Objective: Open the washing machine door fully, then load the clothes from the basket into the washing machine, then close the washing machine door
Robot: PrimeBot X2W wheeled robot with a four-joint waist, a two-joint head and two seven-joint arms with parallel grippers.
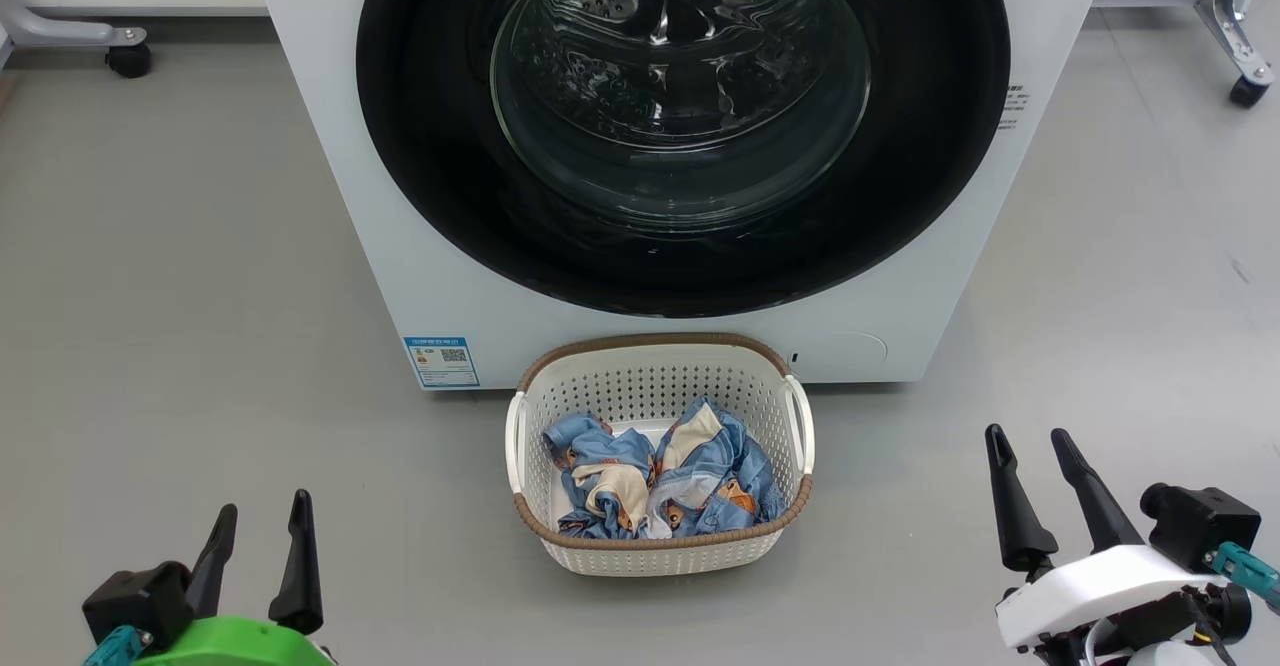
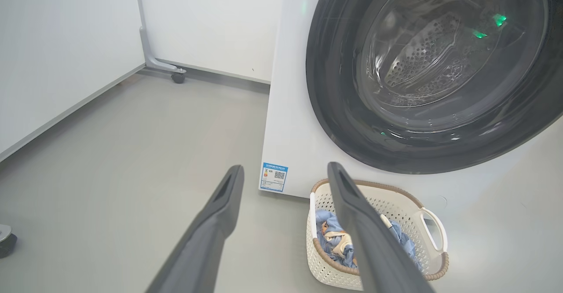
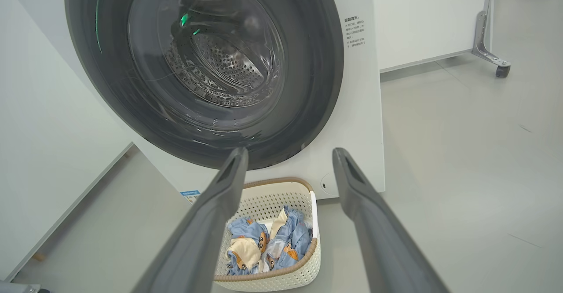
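The white washing machine stands ahead with its round black-rimmed door closed; the steel drum shows through the glass. On the floor right in front of it sits the cream basket with the light-blue clothes crumpled inside. My left gripper is open at the lower left, well left of the basket, nothing between its fingers. My right gripper is open at the lower right, right of the basket, also empty. The left wrist view shows the basket and the door; the right wrist view shows the clothes and the door.
Grey floor surrounds the machine. A wheeled metal frame leg stands at the back left and another at the back right. A white wall panel runs along the left side. A blue label sticker is on the machine's lower left front.
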